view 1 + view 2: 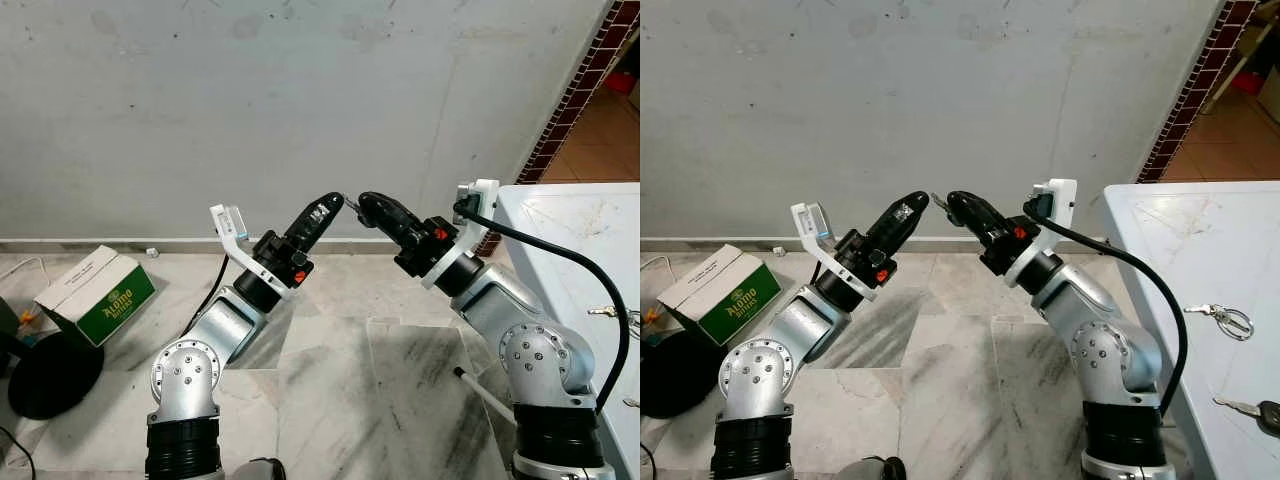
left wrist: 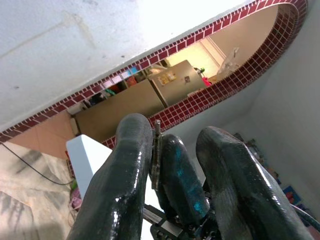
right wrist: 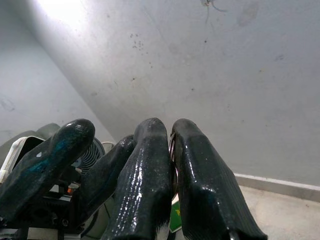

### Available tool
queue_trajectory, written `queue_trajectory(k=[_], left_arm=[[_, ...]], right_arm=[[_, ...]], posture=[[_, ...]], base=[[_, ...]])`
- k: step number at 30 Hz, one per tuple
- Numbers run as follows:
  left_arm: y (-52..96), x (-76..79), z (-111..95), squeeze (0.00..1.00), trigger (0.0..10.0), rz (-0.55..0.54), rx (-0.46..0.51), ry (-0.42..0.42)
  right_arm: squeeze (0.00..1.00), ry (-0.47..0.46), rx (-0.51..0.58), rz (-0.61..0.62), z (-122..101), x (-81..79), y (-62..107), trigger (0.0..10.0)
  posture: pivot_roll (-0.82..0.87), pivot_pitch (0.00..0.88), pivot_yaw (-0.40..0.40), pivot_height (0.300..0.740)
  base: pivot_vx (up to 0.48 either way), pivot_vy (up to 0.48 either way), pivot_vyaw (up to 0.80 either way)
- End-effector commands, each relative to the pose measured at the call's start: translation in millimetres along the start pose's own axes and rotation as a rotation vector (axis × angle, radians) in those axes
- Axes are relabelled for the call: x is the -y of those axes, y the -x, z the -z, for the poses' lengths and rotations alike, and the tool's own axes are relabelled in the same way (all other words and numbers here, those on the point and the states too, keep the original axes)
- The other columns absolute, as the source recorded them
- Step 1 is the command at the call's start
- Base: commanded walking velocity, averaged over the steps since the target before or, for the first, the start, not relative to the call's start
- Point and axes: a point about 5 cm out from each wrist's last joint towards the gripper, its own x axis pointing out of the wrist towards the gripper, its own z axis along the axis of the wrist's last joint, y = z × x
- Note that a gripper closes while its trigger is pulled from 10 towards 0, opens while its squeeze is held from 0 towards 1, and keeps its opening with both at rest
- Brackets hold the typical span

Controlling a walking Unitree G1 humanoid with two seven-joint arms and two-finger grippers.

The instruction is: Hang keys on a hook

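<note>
Right eye view: two keys, table.

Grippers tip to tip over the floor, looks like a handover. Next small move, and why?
Probably open the right gripper a little and draw it back. Its fingers are shut on a thin metal piece, likely the keys' ring, and the left gripper already pinches that piece at one finger. No hook visible yet.

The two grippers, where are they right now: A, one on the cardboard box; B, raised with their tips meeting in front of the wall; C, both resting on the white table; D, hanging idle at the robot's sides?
B: the left gripper and right gripper are lifted and angled toward each other, tips meeting before the grey wall.
</note>
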Motion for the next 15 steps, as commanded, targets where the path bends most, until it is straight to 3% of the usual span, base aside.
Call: queue_trajectory(k=[1, 10, 15], left_arm=[[-2.5, 2.1, 7.8, 0.00, 10.0, 0.014, -0.013, 0.030], [-11.0, -1.6, 11.1, 0.00, 10.0, 0.026, -0.008, 0.068], [-12.3, -1.4, 10.2, 0.00, 10.0, 0.030, -0.003, 0.073]], right_arm=[[0.00, -0.003, 0.006, 0.003, -1.7, 0.1, -1.9, 10.0], [0.00, -0.028, 0.003, -0.023, -2.5, -4.2, -2.6, 10.0], [0.00, -0.104, 0.021, -0.028, -2.7, -5.7, -0.9, 10.0]], posture=[[-0.09, 0.104, 0.027, 0.740], [-0.10, 0.105, 0.028, 0.740], [-0.10, 0.109, 0.030, 0.740]], base=[[0.000, 0.000, 0.00], [0.000, 0.000, 0.00], [0.000, 0.000, 0.00]])
